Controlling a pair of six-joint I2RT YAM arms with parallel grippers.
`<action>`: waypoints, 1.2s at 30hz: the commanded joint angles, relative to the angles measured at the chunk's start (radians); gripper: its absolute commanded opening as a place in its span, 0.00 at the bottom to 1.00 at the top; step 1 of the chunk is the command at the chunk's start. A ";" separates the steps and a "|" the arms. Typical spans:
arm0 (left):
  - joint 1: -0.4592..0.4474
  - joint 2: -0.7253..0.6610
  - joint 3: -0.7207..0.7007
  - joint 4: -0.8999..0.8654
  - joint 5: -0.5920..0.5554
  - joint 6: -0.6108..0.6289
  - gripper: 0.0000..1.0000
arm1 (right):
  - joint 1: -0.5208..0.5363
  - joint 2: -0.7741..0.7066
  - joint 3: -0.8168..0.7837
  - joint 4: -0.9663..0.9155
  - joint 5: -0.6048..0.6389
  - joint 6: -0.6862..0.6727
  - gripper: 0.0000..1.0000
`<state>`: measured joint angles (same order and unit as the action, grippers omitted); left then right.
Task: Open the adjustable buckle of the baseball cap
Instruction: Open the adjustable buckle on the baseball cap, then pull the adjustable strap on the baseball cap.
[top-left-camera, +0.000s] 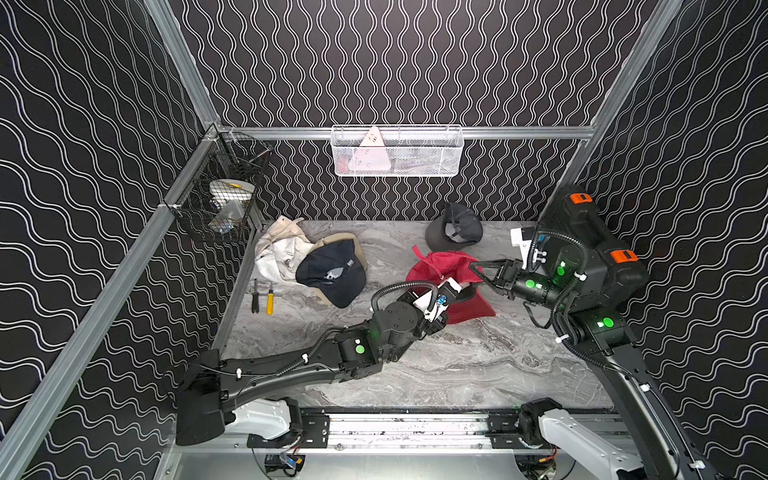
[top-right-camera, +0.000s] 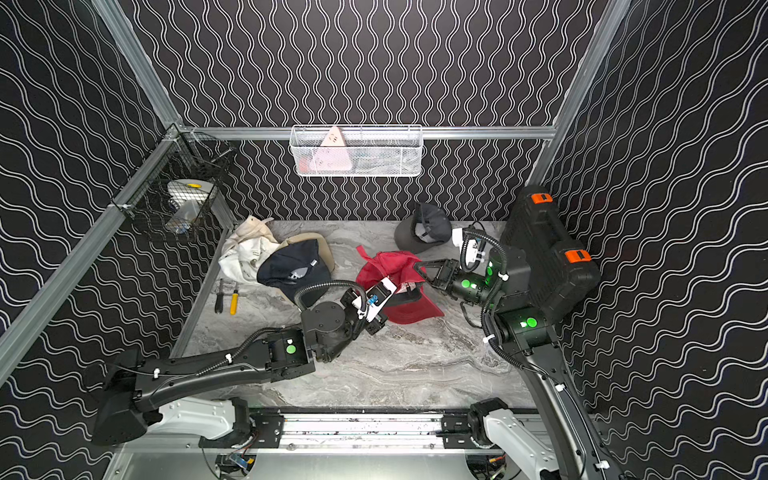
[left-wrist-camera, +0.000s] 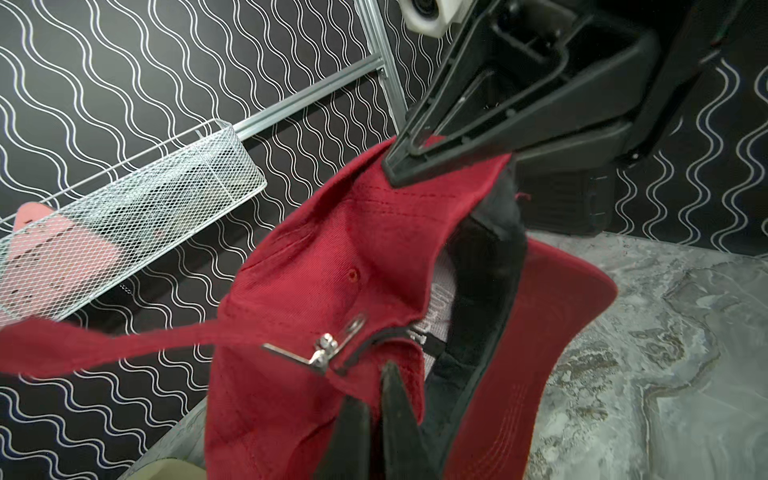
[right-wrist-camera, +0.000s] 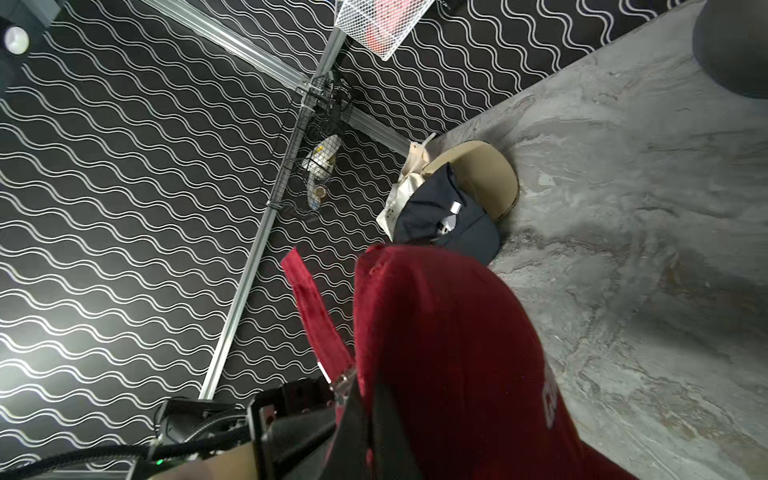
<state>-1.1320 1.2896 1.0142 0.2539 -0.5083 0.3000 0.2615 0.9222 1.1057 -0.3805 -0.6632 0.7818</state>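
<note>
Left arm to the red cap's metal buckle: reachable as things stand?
Likely not yet. The left gripper is shut on red cap fabric right beside the metal buckle, which is uncovered; it would have to let go first.

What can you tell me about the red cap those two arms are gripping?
The red cap is stitched woven cloth with a dark inner band, a stiff brim and white lettering in front. At its back a silver buckle has its flap apparently lifted, and a long red strap sticks out loose. It is held crumpled over the table: the left tool is shut on the edge beside the buckle, the right tool on the opposite rim. Whether the brim rests on the table is unclear.
</note>
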 joint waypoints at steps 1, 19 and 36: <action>0.001 -0.024 0.034 -0.149 0.008 -0.044 0.00 | 0.001 0.006 0.008 -0.071 0.023 -0.076 0.10; -0.007 -0.034 0.160 -0.397 0.001 -0.098 0.00 | 0.001 -0.048 0.049 -0.248 0.099 -0.325 0.36; -0.008 0.045 0.293 -0.550 -0.062 -0.140 0.00 | 0.000 -0.170 0.104 -0.386 0.228 -0.585 0.47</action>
<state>-1.1393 1.3281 1.2823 -0.2745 -0.5476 0.1852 0.2615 0.7677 1.2217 -0.7353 -0.4320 0.2710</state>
